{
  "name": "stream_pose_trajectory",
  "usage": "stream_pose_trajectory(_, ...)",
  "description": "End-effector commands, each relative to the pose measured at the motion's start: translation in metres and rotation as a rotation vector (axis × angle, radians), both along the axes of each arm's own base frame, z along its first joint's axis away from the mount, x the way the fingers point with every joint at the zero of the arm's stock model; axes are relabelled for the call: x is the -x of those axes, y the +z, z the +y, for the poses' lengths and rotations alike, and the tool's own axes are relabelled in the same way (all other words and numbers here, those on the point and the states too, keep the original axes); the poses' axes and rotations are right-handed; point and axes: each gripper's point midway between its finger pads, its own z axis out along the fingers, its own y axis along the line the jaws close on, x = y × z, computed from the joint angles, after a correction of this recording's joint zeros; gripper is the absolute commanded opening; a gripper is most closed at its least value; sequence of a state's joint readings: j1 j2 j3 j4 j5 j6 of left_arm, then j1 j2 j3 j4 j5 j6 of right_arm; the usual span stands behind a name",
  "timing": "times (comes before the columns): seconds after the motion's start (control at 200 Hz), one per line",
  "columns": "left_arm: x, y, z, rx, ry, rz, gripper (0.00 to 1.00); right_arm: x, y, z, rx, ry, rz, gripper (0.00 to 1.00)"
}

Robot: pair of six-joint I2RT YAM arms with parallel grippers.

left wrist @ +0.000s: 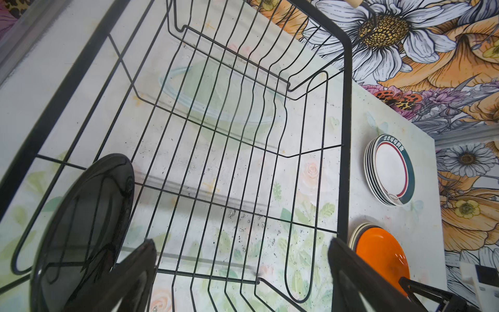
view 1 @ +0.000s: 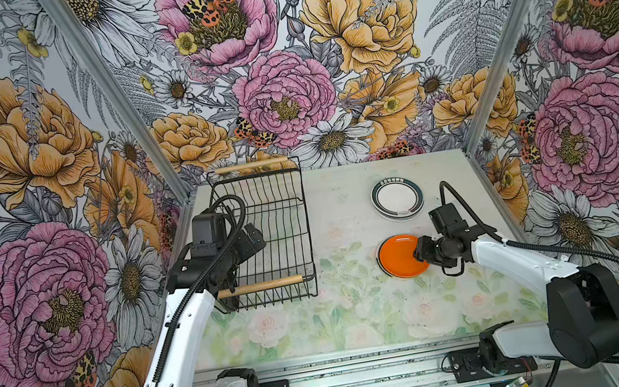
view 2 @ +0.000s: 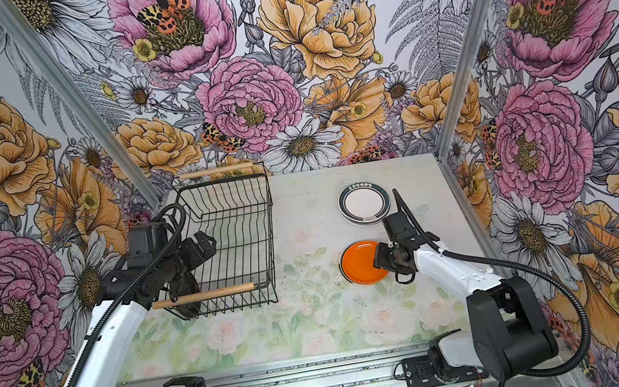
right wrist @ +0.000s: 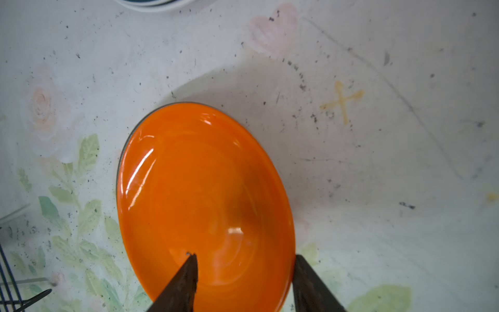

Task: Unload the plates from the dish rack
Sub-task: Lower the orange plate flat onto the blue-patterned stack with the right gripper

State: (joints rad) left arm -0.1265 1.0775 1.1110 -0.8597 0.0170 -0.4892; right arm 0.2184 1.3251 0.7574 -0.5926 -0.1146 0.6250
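Right end effector (right wrist: 244, 256): is standing spread, one finger (right wrist: 186, 275) hanging over the orange plate (right wrist: 202, 189), the other just beside its rim. It is pinching nothing that I can see.
Orange plate, place: is lying flat on top of a small stack on the tabletop (view 1: 361, 321), to the right of the dish rack (view 1: 306, 224) and well apart from it.
Step in hand, as I judge it: letting this plate go onto its stack.
Doing it well: raising the upper finger clear of the glaze before backing away from the plate. Keeping the lower finger from catching the rim, so the plate is not being dragged off the plates beneath.
Left end effector (left wrist: 241, 241): is gaping wide and holding nothing, hanging above the dish rack by its near wooden handle (view 1: 259, 286).
Black plate (left wrist: 81, 229): is standing on edge at the near end of the dish rack, just beside one finger and outside the jaws. It is seemingly the only plate left in there.
Next grasp, likely: shifting sideways until the top of the rim is sitting between the fingers, then lifting straight up out of the wires.
White teal-rimmed stack (view 1: 397, 199): is resting right of the dish rack, level with its middle.
Risk: a glossy rim slipping, or the dish rack being tugged along.
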Motion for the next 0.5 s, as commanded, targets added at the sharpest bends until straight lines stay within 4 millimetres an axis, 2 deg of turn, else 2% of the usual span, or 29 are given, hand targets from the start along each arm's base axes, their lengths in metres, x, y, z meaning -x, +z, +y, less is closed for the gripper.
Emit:
stream_pose_trajectory(0.0,0.001,0.006,0.009,-0.035,0.021,-0.008,0.99,-0.006,0.007,-0.005,0.080,0.012,-0.012,0.61)
stream_pose_trajectory(0.175,0.003,0.002,0.016,-0.053,0.042,0.023,0.99,-0.008,0.005,-0.001,0.101,0.031,-0.004,0.61)
stream_pose_trajectory(0.495,0.016,-0.008,0.044,-0.081,0.132,0.105,0.99,-0.010,-0.001,0.005,0.124,0.054,0.012,0.62)
